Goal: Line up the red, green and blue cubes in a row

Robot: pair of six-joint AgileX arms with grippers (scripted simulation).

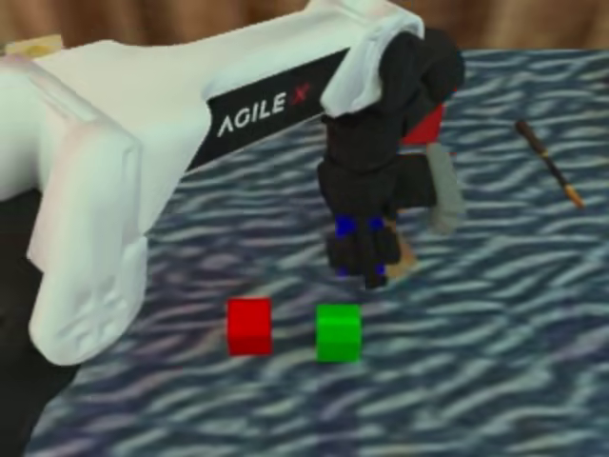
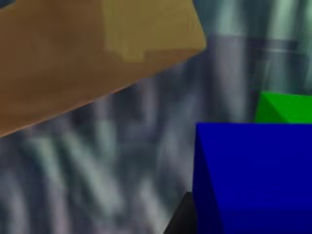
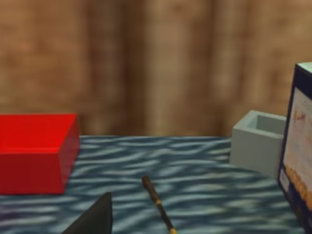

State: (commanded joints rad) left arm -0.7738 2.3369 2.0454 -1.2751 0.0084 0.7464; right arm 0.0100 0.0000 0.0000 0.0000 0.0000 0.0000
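The white AgileX left arm (image 1: 143, 143) reaches across the blue rippled table (image 1: 495, 314) from the top view's left. Its black left gripper (image 1: 362, 249) is clamped on the small deep blue cube (image 2: 253, 175), which shows between the fingers just behind the small bright green cube (image 1: 339, 332). The small bright red cube (image 1: 249, 326) sits beside the green one on its left, apart from it. The right wrist view shows a large red box (image 3: 34, 151), a grey open-topped box (image 3: 256, 141) whose inside is hidden, and a thin brown stick (image 3: 158, 202)
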